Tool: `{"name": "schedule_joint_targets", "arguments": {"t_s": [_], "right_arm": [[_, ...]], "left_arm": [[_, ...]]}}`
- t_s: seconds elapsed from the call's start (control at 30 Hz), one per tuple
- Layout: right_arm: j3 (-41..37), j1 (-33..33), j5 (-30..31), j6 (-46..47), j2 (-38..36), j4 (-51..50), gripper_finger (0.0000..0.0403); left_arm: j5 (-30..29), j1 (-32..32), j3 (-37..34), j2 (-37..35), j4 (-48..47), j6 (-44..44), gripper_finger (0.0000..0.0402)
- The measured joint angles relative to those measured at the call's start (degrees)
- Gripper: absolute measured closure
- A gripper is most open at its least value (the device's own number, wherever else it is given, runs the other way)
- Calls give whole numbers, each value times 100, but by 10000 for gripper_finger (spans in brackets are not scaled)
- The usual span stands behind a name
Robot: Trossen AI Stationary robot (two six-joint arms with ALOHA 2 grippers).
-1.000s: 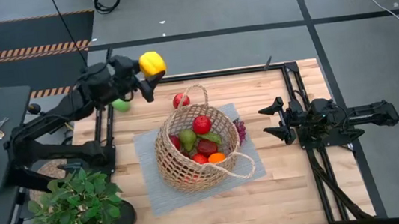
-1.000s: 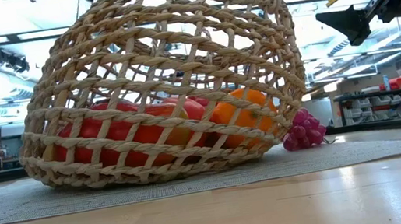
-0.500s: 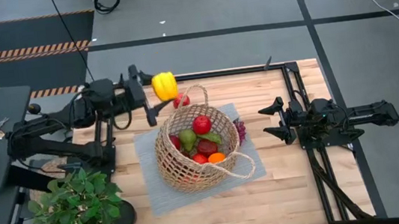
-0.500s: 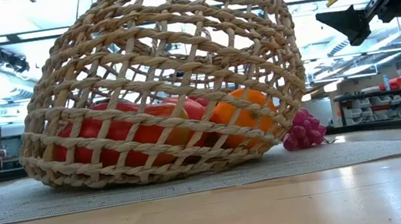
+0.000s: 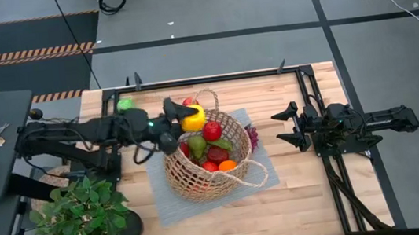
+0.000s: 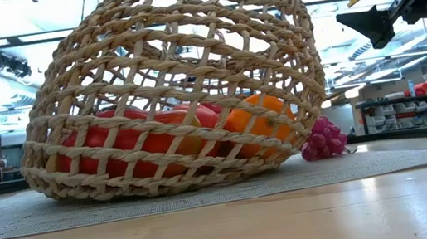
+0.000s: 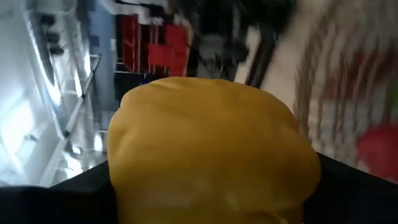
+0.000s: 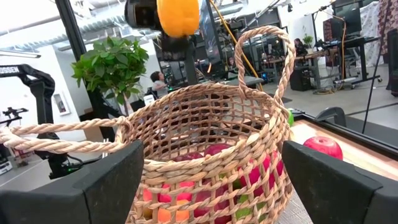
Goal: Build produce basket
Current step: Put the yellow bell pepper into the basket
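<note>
Your left claw [image 5: 186,122] is pinching a yellow pepper [image 5: 192,119] above the basket's [image 5: 193,184] far-left rim. Carry it further over the opening, above the red apple [image 5: 212,131], and lower before letting go so nothing bounces out. Your right claw [image 5: 287,127] waits spread, right of the basket on the counter [image 5: 298,202].
</note>
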Motion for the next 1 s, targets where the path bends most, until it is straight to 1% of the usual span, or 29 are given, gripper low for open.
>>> {"name": "schedule_joint_targets", "arguments": {"t_s": [0.13, 0.2, 0.3, 0.43, 0.5, 0.57, 0.7, 0.87, 1.0], "right_arm": [[0, -1, -1, 0, 1, 0, 18], [0, -1, 0, 0, 0, -1, 18], [0, -1, 0, 0, 1, 1, 18], [0, -2, 0, 0, 1, -1, 18], [0, -2, 0, 0, 1, 0, 18], [0, 0, 0, 0, 1, 0, 18], [0, -1, 0, 0, 1, -1, 18], [0, -2, 0, 0, 1, 0, 18], [-1, -1, -1, 0, 1, 0, 18]], "left_arm": [[-715, -201, -1, 242, 11, 1263, 72], [-864, -248, -1, 360, 16, 1557, 72], [-899, -245, -1, 405, 7, 1571, 72], [-922, -216, 1, 434, 114, 1283, 72], [-921, -214, 1, 434, 179, 984, 72], [-915, -197, 1, 431, 305, 286, 72], [-882, -16, 1, 429, 704, -1945, 72], [-883, 282, 1, 429, 824, -5486, 72], [-835, 454, 1, 429, 559, -8286, 72]]}}
